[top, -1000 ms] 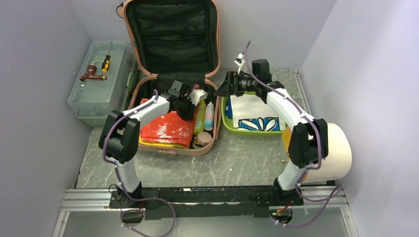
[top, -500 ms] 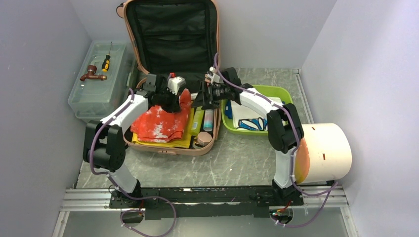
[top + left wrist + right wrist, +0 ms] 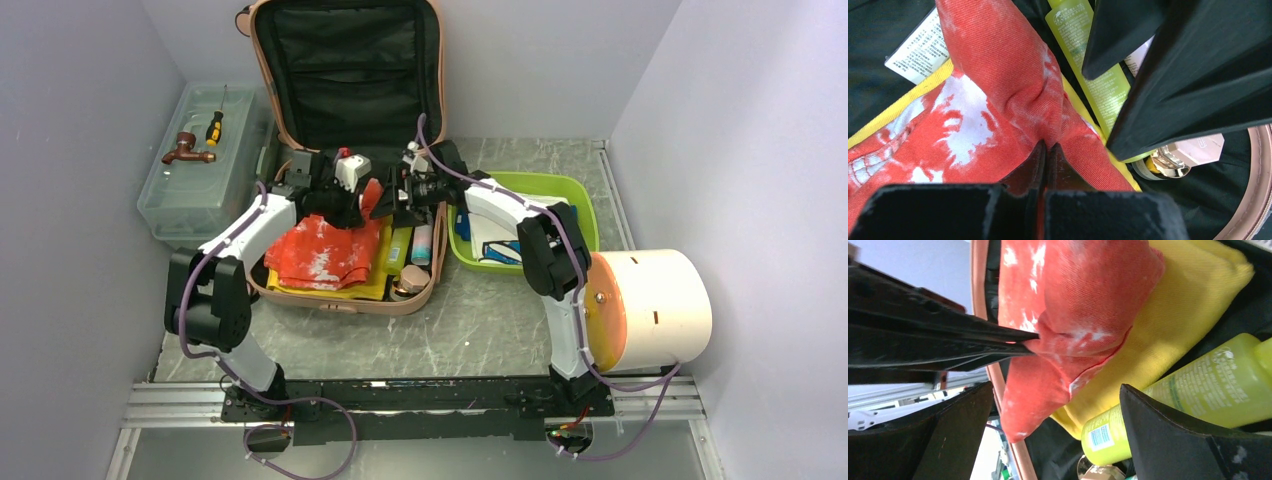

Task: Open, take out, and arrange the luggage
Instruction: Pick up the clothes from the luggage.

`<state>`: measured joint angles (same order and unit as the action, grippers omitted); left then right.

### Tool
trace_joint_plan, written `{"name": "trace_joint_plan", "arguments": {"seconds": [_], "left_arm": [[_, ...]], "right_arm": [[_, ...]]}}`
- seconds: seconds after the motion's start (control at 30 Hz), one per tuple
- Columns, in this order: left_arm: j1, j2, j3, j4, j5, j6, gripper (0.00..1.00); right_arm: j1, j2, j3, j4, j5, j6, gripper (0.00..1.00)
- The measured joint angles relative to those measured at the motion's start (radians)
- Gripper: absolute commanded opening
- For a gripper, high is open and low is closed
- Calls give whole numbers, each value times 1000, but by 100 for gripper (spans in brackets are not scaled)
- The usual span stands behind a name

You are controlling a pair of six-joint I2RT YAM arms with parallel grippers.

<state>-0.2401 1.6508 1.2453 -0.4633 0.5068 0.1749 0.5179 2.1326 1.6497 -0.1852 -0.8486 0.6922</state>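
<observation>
As seen from above, shows the salmon-pink hard-shell luggage (image 3: 340, 303) lying open at the back left of the grey marbled counter (image 3: 470, 320), lid upright against the rear wall, black lining exposed. Holds in its lower half a red-and-white mottled cloth (image 3: 325, 255) on top of a folded yellow cloth (image 3: 345, 291), with a lime-green plastic bottle (image 3: 403, 245) and a pale pink bottle (image 3: 423, 243) lying just beside them along the right side.

Has the left hand (image 3: 365, 203) closed tight on a raised fold of the red-and-white mottled cloth (image 3: 998, 85) — fingertips meeting on the fabric, that peak lifted above the rest of the pile. Has the right hand (image 3: 395, 200) reaching in from the right, fingers spread wide and gripping nothing, just beside the lifted fold and over the lime-green plastic bottle (image 3: 1093, 65).

From the right wrist, shows the left hand (image 3: 1030, 342) pinching the cloth between the right hand's parted fingers (image 3: 1168, 430), the yellow cloth (image 3: 1173, 305) beneath.

Shows beside the luggage, on the left, a translucent grey-green plastic toolbox (image 3: 190, 200) — on the right, a lime green tray (image 3: 570, 190). Shows a white cylinder (image 3: 660, 305) near the right wall.
</observation>
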Motion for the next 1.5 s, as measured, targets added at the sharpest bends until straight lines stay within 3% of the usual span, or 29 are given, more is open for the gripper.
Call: {"name": "trace_joint_plan", "arguments": {"seconds": [0.33, 0.37, 0.5, 0.6, 0.87, 1.17, 1.33, 1.43, 1.5], "left_arm": [[16, -52, -15, 4, 5, -5, 1], [16, -54, -15, 4, 5, -5, 11], [18, -54, -15, 4, 7, -5, 71], [51, -57, -15, 10, -22, -8, 91], [188, -139, -3, -8, 37, -30, 99], [396, -364, -63, -7, 117, 14, 100], [541, -418, -188, -56, 235, 60, 100], [675, -409, -222, -127, 324, 105, 99], [779, -395, -221, -187, 398, 155, 100]], "right_arm": [[60, 56, 42, -63, 62, 13, 100], [59, 59, 42, -56, 55, 24, 100], [59, 73, 47, -30, 29, 58, 100], [56, 83, 52, -31, -6, 73, 100], [56, 93, 57, -16, -18, 89, 100], [86, 113, 115, -82, 45, 19, 99], [107, 130, 139, -96, 68, -23, 76], [109, 139, 139, -96, 80, -42, 45], [108, 146, 139, -99, 88, -54, 17]]}}
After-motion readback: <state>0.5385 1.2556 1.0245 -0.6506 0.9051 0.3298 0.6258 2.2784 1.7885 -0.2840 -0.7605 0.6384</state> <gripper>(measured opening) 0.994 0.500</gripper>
